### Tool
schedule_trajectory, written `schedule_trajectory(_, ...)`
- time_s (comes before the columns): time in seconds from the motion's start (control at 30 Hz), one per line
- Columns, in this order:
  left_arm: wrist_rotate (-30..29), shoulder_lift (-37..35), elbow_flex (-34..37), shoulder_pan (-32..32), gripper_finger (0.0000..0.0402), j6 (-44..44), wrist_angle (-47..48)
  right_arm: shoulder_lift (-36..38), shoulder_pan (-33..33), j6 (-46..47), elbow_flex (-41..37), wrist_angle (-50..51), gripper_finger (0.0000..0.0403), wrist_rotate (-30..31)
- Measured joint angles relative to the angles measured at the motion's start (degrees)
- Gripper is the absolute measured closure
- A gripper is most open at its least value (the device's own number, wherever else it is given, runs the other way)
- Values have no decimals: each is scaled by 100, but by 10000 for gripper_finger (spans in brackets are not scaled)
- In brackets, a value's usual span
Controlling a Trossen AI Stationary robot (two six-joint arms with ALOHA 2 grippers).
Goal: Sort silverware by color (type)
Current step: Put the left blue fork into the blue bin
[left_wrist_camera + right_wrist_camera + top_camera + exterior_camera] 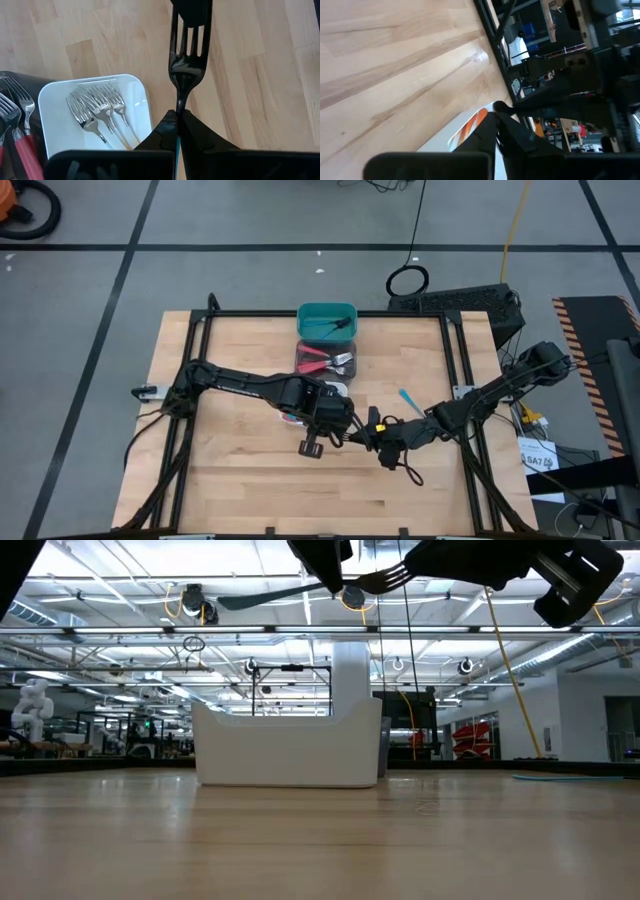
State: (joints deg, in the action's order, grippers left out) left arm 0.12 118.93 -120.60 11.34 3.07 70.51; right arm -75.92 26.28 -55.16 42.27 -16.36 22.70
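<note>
your two arms meet over the middle of the counter (240, 470), and one fork (186, 55) is passed between them up in the air. the left gripper (178, 120) has its jaws pressed tight on the thin neck of that fork, just below the head, and a bit of blue handle shows under the jaws. the fork's prongs point away from the left gripper, toward the right one. the right gripper (372, 434) sits at the prong end, and its jaws are pressed together there; a dark tip covers the ends of the prongs in the left wrist view. in the low view you see the fork (385, 580) hanging high above the counter, with the grippers at its neck and prongs.

another fork with a blue handle (408, 401) lies flat on the counter, a little to the right of the grippers and apart from them.

the other forks are in bins on the far side. the white bin (50, 100) is just beside the left gripper and has a bunch of silver fork heads (97, 110) in it; in the right wrist view orange handles (472, 125) show in that bin. the dark bin (303, 361) behind it holds forks with red handles (318, 363). the teal bin (326, 311) is farthest away and holds forks too.

a white label (541, 461) on the right side of the counter frame has writing on it, but you cannot read it for sure.
</note>
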Motion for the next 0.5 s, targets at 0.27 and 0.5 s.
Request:
schedule_trajectory(0.27,-565,-6,0,17,324,-63,-122,1,-10,-4,-1,33,401,164)
schedule_trajectory(0.5,-1105,-1,-79,40,253,112,-98,4,-13,-46,6,46,402,207)
